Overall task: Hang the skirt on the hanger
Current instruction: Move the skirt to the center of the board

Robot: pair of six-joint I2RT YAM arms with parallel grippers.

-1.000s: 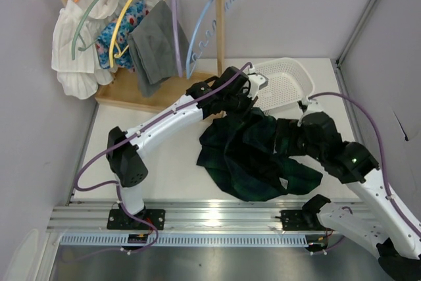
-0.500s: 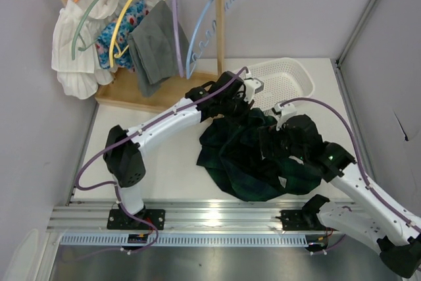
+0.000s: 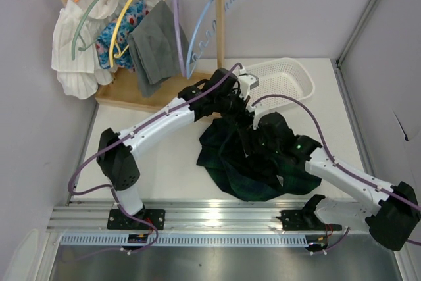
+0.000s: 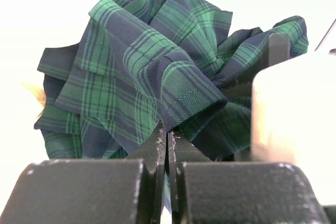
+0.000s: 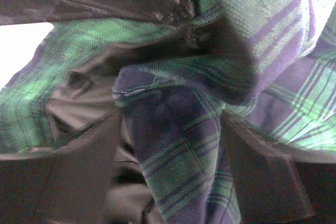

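Skirt (image 3: 247, 162) is heaped at the centre of the table (image 3: 164, 169), a dark green plaid with its 12 o'clock edge pulled up into a peak.

Left pincer (image 4: 167, 139): jaws fully together, pinching a thin fold of skirt at that peak. The bunched cloth sits right over the tips and fills the middle of the wrist view.

Right pincer (image 5: 173, 124): jaws wide, straddling a thick fold of skirt. Fingers (image 5: 262, 182) are on either side of it. Can't tell if they press the cloth. From above, this pincer is buried in the heap, just at 5 o'clock of the left one.

Around:
- Wooden rack (image 3: 220, 24) is at 10–11 o'clock of the skirt, and its base (image 3: 125, 93) sits on the table.
- Blue hanger (image 3: 197, 41) at the rack's right end is bare, just inside the right post.
- Next along towards 9 o'clock are a bare purple hanger, a grey garment (image 3: 154, 51), a yellow hanger (image 3: 125, 21), a floral garment (image 3: 108, 44) and a white garment (image 3: 72, 51), all crowded together.
- White basket (image 3: 304, 77) is at 1 o'clock of the skirt, close to the left wrist.

In the way: my left arm (image 3: 164, 116) lies diagonally between skirt and rack, its wrist over the base's right corner. My right arm (image 3: 342, 176) comes in from 4 o'clock, low over the heap.
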